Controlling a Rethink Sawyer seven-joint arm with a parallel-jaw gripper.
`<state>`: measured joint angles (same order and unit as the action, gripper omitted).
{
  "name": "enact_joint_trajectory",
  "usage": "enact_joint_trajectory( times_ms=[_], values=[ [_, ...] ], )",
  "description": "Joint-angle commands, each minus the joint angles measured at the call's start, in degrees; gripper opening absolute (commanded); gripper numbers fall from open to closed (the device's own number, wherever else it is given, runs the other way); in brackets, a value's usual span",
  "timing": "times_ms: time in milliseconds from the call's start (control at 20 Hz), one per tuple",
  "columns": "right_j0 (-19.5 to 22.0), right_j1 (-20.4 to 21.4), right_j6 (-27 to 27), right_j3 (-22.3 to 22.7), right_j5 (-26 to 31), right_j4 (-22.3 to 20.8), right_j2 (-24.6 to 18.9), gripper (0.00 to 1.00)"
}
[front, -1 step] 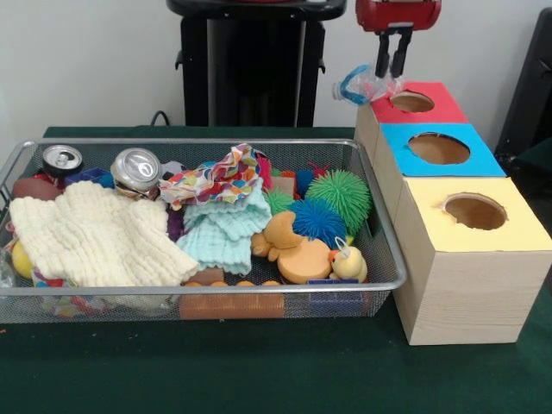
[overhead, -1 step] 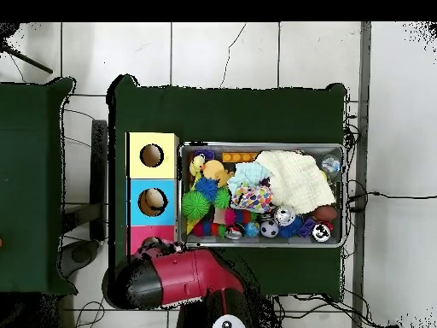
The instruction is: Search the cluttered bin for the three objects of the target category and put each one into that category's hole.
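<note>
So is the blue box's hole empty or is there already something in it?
Not empty. In the overhead view the blue box shows a pale rounded object inside its hole; what it is cannot be told. The front view shows only brown interior.

cream cloth [front, -1 step: 95,233] | green spiky ball [front, -1 step: 339,194] | yellow-topped box [front, -1 step: 470,259]

Even indoor light, soft shadows

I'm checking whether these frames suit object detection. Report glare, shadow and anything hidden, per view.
Front view: bright glare on the silver can top; the round hole in the yellow box is shadowed inside. Overhead view: the red and black arm hides the red box, and the mesh bin contents are small and hard to separate.
</note>
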<state>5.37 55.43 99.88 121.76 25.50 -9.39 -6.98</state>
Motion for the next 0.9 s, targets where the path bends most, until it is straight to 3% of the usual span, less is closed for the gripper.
enact_joint_trajectory(
  times_ms=[50, 550, 900],
  values=[
    [-0.5, -2.8, 14.1, -1.5, -2.6, 4.1, 2.2, 0.0],
    [-3.8, -1.7, 14.0, -4.3, 2.6, 8.4, 3.9, 0.0],
    [-2.9, 6.4, 8.3, -7.9, 20.5, 7.8, 5.4, 0.0]
  ],
)
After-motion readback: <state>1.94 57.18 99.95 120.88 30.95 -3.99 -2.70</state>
